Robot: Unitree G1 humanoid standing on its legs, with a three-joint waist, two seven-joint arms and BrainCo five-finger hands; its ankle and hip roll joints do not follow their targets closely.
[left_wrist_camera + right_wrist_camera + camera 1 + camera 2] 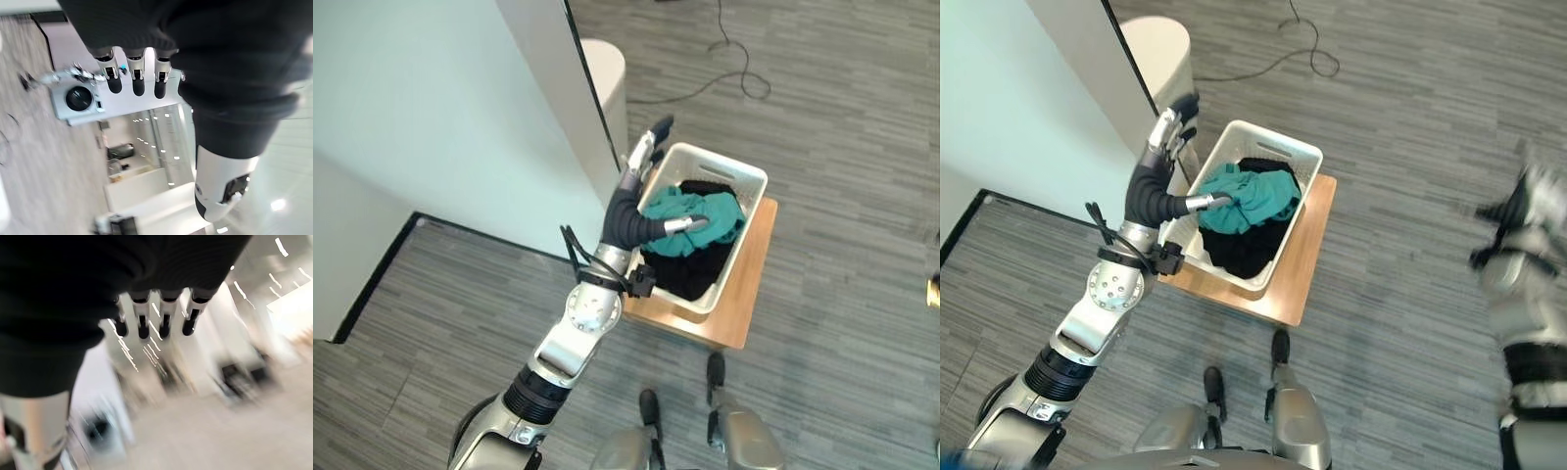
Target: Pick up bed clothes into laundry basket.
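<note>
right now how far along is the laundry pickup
Looks mostly done: the teal garment and dark clothes lie in the white laundry basket on the wooden stand. Nothing is in hand: the left hand is open over the basket's edge, the right hand open, off to the side. No loose clothes visible.

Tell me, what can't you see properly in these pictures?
- The bottom of the white laundry basket: the teal clothes and black clothes cover it in both eye views.
- The right hand: blurred at the right eye view's edge; its surroundings smear in its wrist view.
- The wooden stand: the basket hides most of its top.
</note>
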